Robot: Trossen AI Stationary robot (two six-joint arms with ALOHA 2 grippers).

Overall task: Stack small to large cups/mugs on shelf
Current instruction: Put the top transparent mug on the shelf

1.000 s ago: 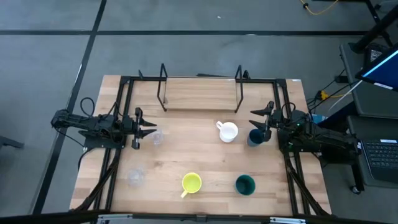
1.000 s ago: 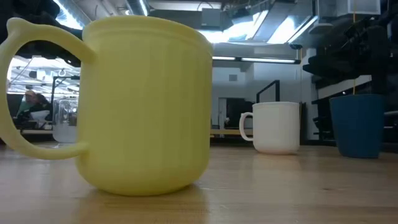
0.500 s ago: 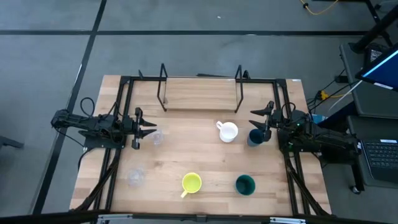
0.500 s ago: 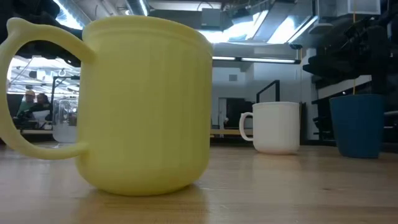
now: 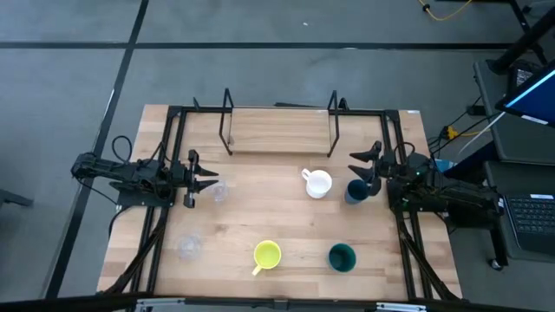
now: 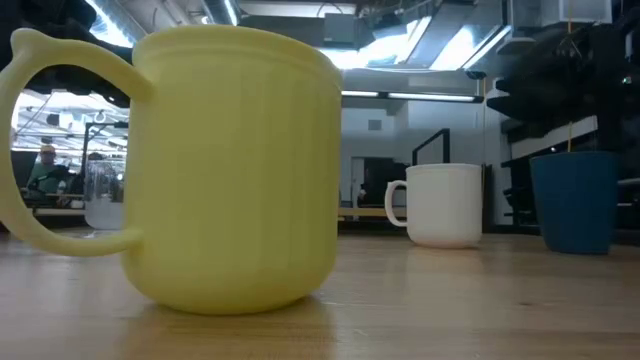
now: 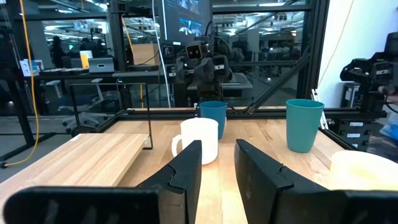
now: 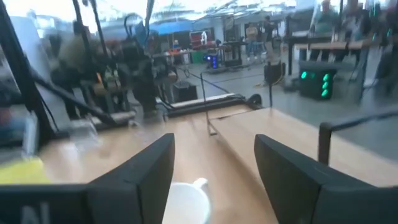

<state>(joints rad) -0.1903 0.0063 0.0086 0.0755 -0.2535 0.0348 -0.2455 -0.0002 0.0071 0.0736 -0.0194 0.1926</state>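
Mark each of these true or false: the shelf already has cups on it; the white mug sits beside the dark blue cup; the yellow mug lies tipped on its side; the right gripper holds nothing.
1. The shelf already has cups on it. False: its board is bare; all the cups stand on the table.
2. The white mug sits beside the dark blue cup. True.
3. The yellow mug lies tipped on its side. False: it stands upright, mouth up.
4. The right gripper holds nothing. True: it is open, above the dark blue cup.
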